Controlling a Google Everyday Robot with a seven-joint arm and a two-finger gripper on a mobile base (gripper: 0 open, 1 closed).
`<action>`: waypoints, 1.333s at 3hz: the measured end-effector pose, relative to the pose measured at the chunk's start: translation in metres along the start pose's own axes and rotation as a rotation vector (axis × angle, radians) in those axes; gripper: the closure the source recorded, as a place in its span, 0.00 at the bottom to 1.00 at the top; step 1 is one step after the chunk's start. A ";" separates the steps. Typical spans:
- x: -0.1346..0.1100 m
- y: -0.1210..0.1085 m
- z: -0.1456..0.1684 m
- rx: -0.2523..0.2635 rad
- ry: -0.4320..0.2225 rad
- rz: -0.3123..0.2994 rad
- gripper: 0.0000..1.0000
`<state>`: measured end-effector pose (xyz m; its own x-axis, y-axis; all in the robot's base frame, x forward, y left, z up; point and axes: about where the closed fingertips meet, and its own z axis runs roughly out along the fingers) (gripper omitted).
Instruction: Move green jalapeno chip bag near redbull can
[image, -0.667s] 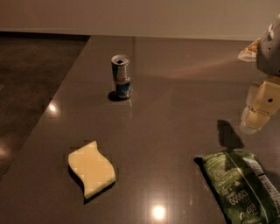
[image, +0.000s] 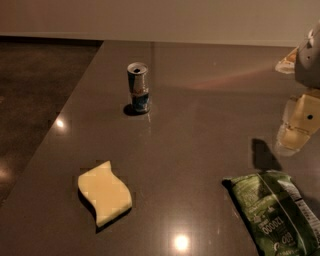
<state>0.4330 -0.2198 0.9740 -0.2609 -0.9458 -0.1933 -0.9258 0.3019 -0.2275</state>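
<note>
Gripper: my gripper (image: 296, 125) hangs at the right edge of the frame, above the table (image: 200, 130) and a little beyond the bag. It touches nothing. It is released, not clenched.
Bag: the bag (image: 272, 212) lies flat in the lower right corner, partly cut off by the frame edge and well apart from the can.
Can: the can (image: 138, 87) stands upright in the upper centre-left, alone, with its tab top open to view.
Why this placing: I judge that my gripper waits on the bag's side because the bag must be taken first. The move to the can is not yet begun.
Sponge: the sponge (image: 105, 192) rests in the lower left, to the side of the straight way from bag to can, so I think it will not disturb.
Bag material: dark green crinkled foil with white print. It is soft and puffy, so I expect it to give way under a grasp.
Can material: slim smooth metal in silver and blue. It looks light and easy to tip.
Sponge shape: pale yellow, with wavy sides and a matte face.
Table surface: dark, glossy and flat. It reflects the lamps and carries my gripper's shadow (image: 262, 155).
</note>
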 end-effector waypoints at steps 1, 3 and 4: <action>0.007 0.018 -0.001 -0.020 0.005 0.051 0.00; 0.034 0.069 0.018 -0.089 0.032 0.202 0.00; 0.040 0.091 0.035 -0.123 0.061 0.228 0.00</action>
<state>0.3479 -0.2259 0.9117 -0.4795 -0.8615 -0.1672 -0.8664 0.4950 -0.0659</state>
